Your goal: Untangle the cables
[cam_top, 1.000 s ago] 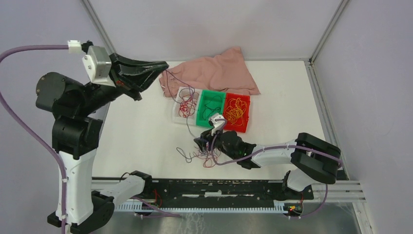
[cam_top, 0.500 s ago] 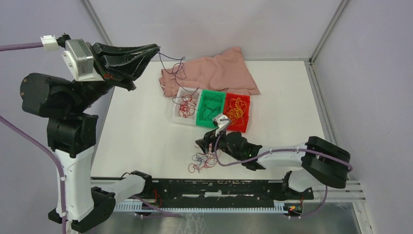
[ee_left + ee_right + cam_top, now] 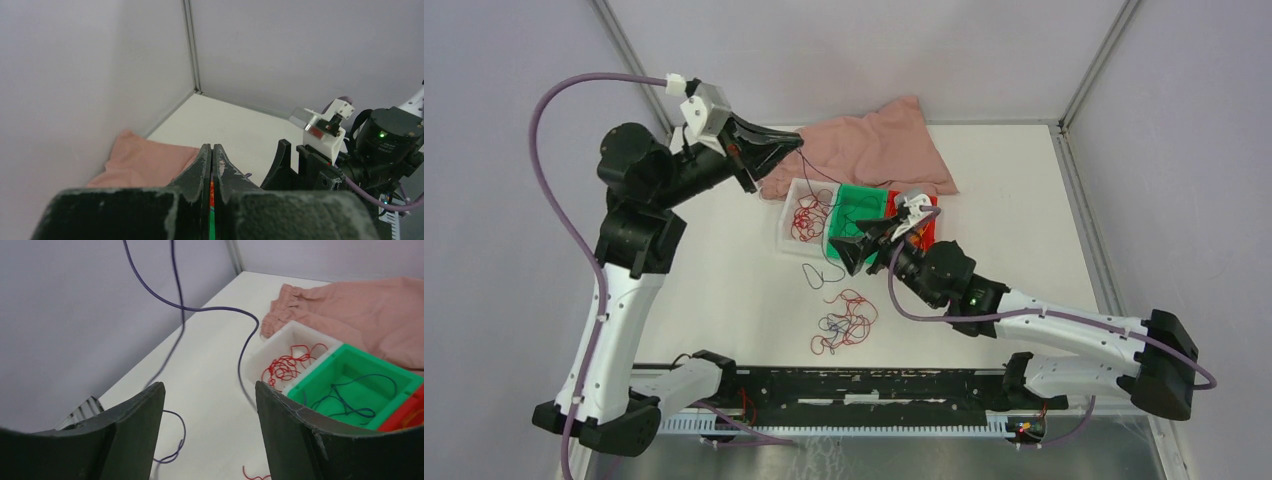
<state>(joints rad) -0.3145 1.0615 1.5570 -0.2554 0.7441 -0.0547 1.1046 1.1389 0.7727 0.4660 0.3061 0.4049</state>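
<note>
top external | left claw (image 3: 796, 147) pinching dark cable (image 3: 215, 308) | right claw (image 3: 852, 248) spread wide

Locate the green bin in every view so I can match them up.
Top external: green bin, centre, middle of three bins.
Left wrist: only a green sliver at bottom centre, probably it.
Right wrist: lower right, beside the white bin.
Shared landmark: pink cloth, visible in all three.
</note>
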